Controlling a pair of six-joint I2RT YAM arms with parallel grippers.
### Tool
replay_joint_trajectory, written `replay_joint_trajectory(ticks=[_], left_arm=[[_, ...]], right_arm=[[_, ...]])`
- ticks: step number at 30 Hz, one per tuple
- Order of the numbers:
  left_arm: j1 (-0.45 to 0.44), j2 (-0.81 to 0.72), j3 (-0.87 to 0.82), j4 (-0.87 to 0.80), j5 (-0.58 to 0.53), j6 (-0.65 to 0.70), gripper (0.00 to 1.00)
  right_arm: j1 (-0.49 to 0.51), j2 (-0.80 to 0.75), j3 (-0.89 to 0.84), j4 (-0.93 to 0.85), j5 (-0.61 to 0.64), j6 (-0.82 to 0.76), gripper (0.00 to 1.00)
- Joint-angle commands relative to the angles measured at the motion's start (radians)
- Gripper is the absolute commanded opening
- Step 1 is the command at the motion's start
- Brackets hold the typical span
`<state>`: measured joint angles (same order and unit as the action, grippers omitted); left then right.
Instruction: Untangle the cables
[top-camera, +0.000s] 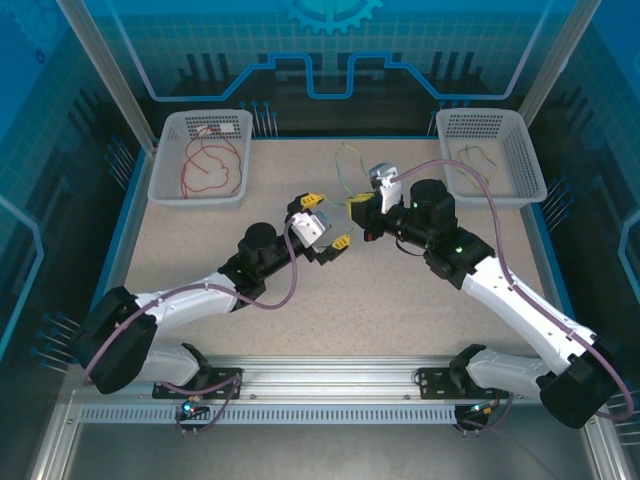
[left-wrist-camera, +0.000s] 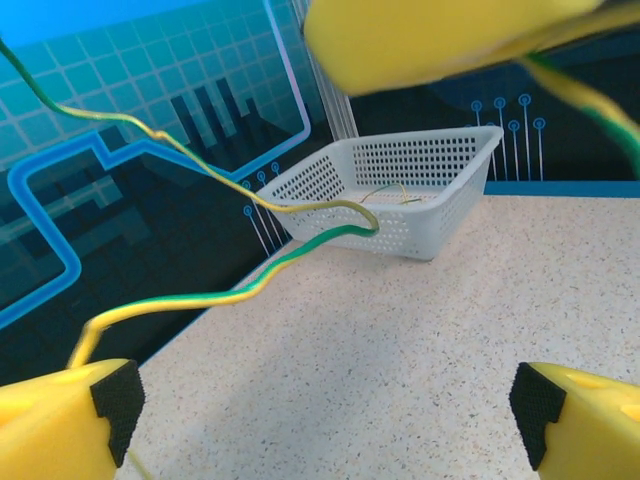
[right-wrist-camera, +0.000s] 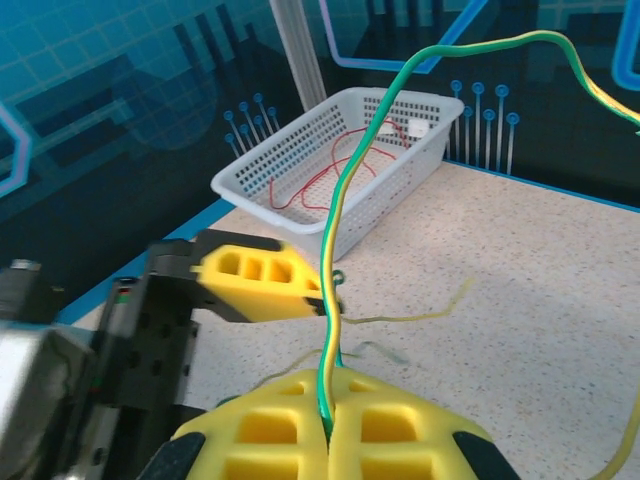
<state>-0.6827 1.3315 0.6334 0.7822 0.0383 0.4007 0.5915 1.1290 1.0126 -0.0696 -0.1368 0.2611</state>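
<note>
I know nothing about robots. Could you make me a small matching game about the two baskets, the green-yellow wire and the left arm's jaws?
Things:
1. left basket
2. right basket
3. green-yellow wire
4. left arm's jaws

States:
A. clamped in the right arm's jaws
B. holds red wires
C. wide open, gripping nothing
D. holds olive wires

Pairs: 1-B, 2-D, 3-A, 4-C

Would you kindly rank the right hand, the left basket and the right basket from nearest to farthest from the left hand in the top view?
1. Right hand, clamping a cable: just right of the left hand.
2. Left basket: back left.
3. Right basket: back right.
</note>
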Motion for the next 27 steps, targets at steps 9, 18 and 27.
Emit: replay_joint_trajectory(ticks=[9,18,27], left_arm=[[0.006,-0.050,-0.009,-0.039,0.083,0.002,0.83],[0.006,-0.061,0.001,-0.015,0.086,0.014,0.75],[0.008,-0.065,-0.022,0.078,0.026,0.012,0.79]], right_arm=[[0.018,-0.023,-0.021,0.032,0.095,0.046,0.00],[0.018,-0.014,-0.023,0.022,0.091,0.042,0.00],[0.019,0.002,-0.015,0.025,0.042,0.030,0.00]])
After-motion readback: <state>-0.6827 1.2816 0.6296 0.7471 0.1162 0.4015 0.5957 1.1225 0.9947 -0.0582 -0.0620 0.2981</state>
